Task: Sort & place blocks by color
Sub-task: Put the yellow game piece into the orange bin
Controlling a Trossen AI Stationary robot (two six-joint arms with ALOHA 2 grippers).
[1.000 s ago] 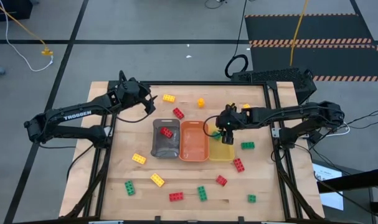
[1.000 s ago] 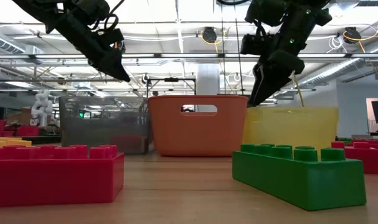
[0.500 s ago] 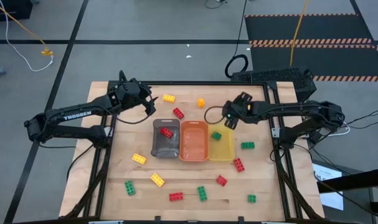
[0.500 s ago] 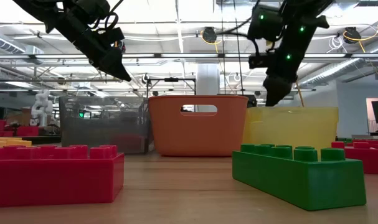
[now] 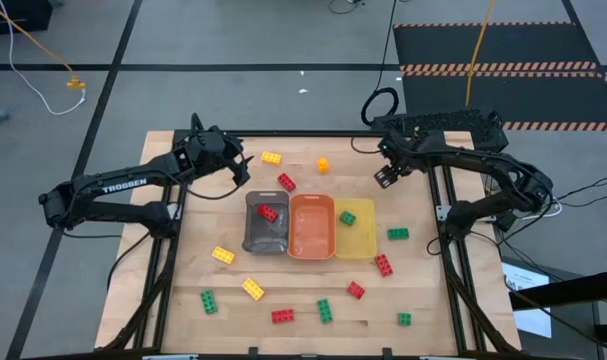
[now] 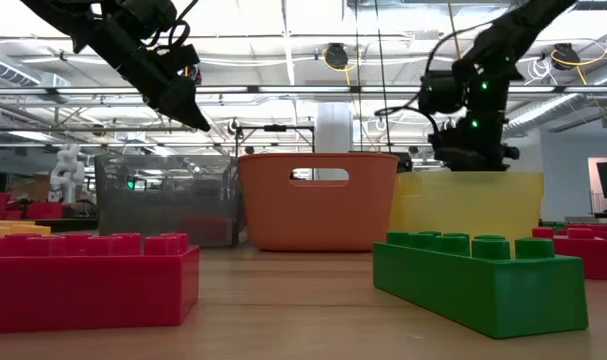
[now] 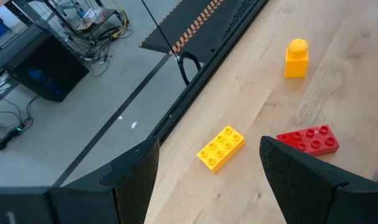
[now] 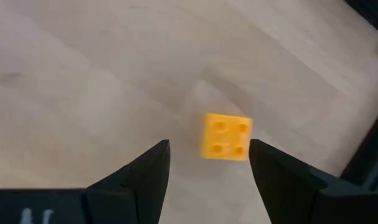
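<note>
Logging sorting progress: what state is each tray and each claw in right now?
Grey tray: holds one red brick.
Orange tray: no brick visible inside.
Yellow tray: holds one green brick.
Left claw: open, empty, above the table's far left.
Right claw: open, empty, above a small yellow brick.

Premises present as a robotics laboratory: a wooden tabletop (image 5: 303, 290) in a black metal frame stands on grey tiled floor (image 5: 233, 60), with loose cables (image 5: 43, 70) and hazard-striped matting (image 5: 493, 45) beyond it, under exposed ceiling ducting (image 6: 303, 60).
</note>
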